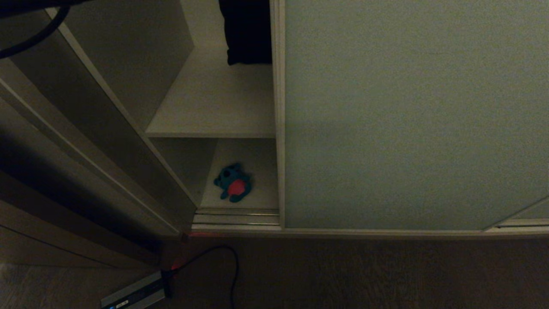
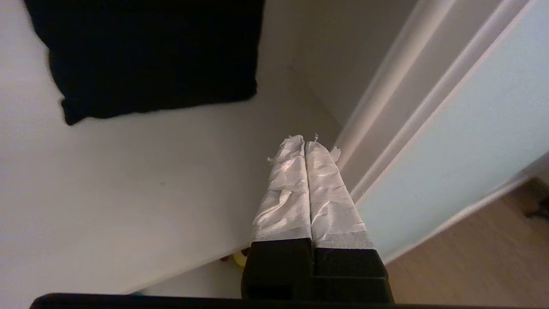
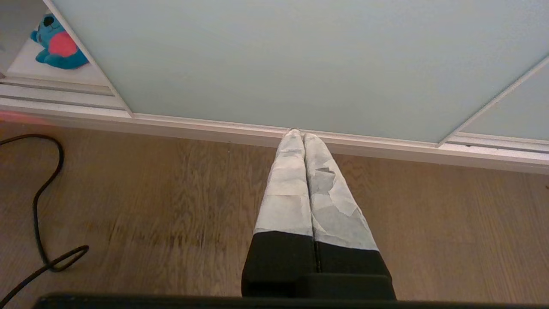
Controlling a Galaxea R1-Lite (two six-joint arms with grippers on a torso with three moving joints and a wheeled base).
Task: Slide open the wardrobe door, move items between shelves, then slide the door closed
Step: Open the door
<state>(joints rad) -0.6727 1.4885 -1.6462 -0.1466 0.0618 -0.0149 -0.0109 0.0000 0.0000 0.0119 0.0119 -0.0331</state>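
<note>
Wardrobe door (image 1: 411, 116): partly slid aside, its frame edge just beside the left gripper (image 2: 305, 143).
Left gripper: pressed together, empty, over the upper shelf (image 2: 128, 180).
Upper shelf: dark fabric (image 2: 150, 56) beyond the fingertips.
Lower shelf (image 1: 261, 171): teal monster (image 1: 233, 182).
Right gripper (image 3: 299, 133): pressed together, over wooden floor (image 3: 171, 206), black cable (image 3: 43, 193) aside.

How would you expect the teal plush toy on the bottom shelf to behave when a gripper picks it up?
The teal plush toy looks soft and stuffed, so it would probably squash and flop rather than stay stiff. It seems light for its size. Lying flat on the shelf, it is unlikely to roll.
</note>
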